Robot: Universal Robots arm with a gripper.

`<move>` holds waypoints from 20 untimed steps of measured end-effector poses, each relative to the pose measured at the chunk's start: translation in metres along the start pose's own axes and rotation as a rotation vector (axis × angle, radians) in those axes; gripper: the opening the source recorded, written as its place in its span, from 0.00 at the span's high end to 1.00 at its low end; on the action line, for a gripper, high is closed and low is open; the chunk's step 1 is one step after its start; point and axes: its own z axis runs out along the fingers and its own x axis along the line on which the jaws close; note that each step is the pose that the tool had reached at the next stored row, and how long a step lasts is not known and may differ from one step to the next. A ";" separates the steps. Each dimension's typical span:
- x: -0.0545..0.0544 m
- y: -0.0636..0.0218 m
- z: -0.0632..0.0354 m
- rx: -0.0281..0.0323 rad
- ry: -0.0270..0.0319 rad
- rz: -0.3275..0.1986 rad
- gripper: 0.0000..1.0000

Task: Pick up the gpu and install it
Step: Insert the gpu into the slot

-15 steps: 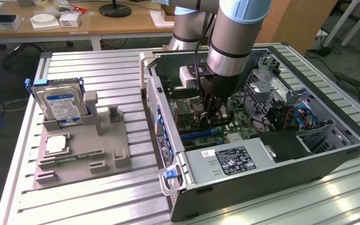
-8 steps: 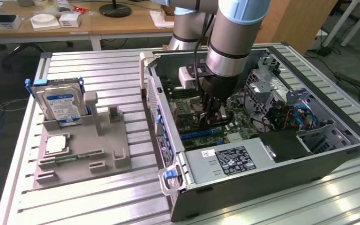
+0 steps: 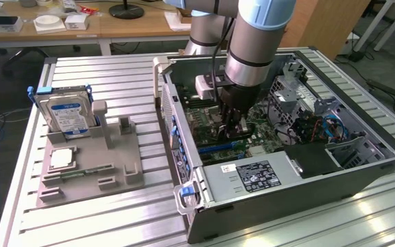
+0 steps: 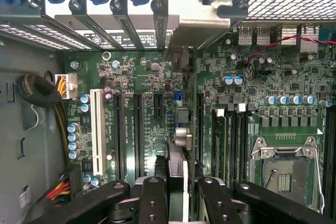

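My gripper (image 3: 232,123) is lowered inside the open computer case (image 3: 362,175), just above the green motherboard (image 3: 256,136). In the wrist view the gripper (image 4: 181,198) is opening around the gpu (image 4: 180,135), which I see edge-on as a thin dark card running away from the black fingers (image 4: 152,198). Its silver bracket (image 4: 197,24) is at the case's rear slot openings. The card stands upright over the motherboard (image 4: 142,77), between the long black expansion slots (image 4: 137,135). I cannot tell whether its lower edge touches a slot.
A grey holder (image 3: 108,154) at the exterior view's left carries a silver hard drive (image 3: 64,113) and a small green memory stick (image 3: 88,171). In the case are the power supply (image 3: 252,177), a cable bundle (image 4: 37,90), the white slot (image 4: 96,129) and the processor socket (image 4: 283,177).
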 end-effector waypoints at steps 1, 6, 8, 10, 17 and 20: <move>0.000 0.0004 0.0005 0.0000 0.0000 0.000 0.73; 0.000 0.0021 0.0035 0.0000 -0.0001 0.000 0.73; 0.000 0.0025 0.0048 0.0001 -0.0001 0.000 0.73; 0.000 0.0035 0.0058 0.0001 0.0000 0.000 0.73; 0.001 0.0055 0.0113 0.0000 0.0000 0.000 0.73; 0.001 0.0062 0.0130 0.0000 0.0000 0.000 0.73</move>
